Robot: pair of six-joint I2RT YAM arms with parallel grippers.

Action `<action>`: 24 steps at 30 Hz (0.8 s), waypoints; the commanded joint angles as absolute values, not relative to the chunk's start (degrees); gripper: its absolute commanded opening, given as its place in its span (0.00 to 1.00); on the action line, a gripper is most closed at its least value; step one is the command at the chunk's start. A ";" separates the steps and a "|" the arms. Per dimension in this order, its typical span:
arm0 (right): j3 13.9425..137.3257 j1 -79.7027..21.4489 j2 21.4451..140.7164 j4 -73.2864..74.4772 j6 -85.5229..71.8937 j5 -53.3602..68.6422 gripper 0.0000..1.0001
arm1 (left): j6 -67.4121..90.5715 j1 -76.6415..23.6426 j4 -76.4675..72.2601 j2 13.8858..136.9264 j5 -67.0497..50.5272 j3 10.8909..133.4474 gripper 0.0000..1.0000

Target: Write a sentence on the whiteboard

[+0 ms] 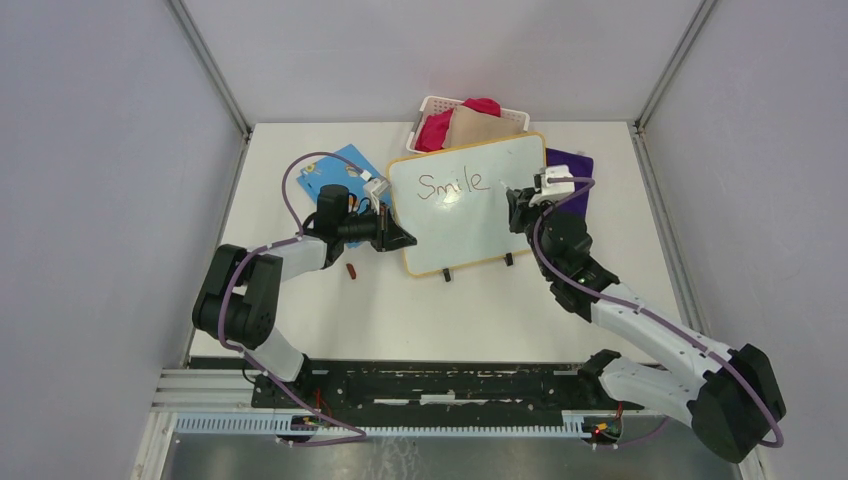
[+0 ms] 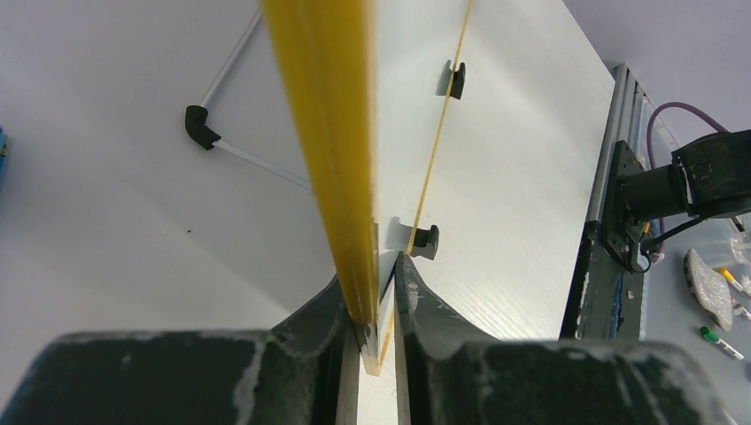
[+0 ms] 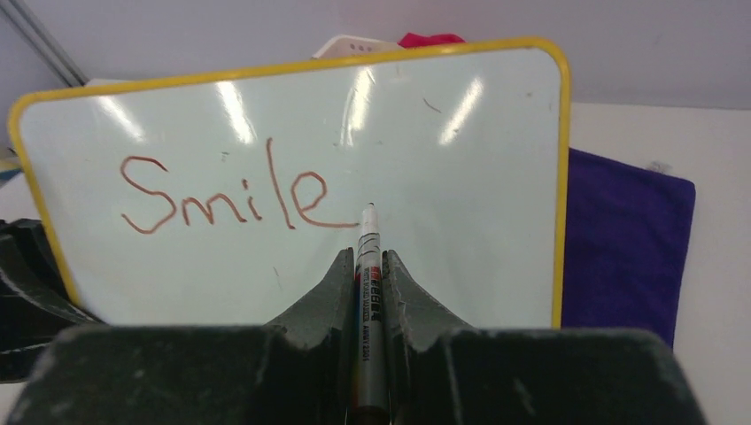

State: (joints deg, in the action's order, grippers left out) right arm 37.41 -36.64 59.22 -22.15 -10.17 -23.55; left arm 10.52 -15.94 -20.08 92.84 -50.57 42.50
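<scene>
The whiteboard (image 1: 470, 205) with its yellow frame stands tilted mid-table, and "Smile" (image 1: 452, 184) is written on it in thin dark-red strokes, the only part of the sentence that shows. In the right wrist view the word (image 3: 226, 197) fills the board's (image 3: 443, 221) left half. My right gripper (image 3: 369, 261) is shut on a whiteboard marker (image 3: 367, 266), whose tip sits just right of the final "e". My left gripper (image 2: 379, 288) is shut on the board's yellow left edge (image 2: 332, 150); from above, this gripper (image 1: 400, 238) is at the board's lower left.
A white basket (image 1: 432, 105) holding red and tan cloths stands behind the board. A purple cloth (image 1: 572, 170) lies to its right, a blue card (image 1: 330, 170) to its left. A small dark-red cap (image 1: 351, 270) lies on the table near the left arm.
</scene>
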 commanded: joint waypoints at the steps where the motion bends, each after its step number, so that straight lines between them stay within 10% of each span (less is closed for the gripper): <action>1: 35.69 -34.71 59.49 -23.89 -12.38 -24.47 0.00 | 4.35 -17.18 -15.21 92.83 -45.76 42.45 0.02; 24: 38.85 -33.42 65.60 -27.59 -12.38 -20.87 0.00 | 3.96 -17.31 -14.77 93.17 -45.68 42.63 0.02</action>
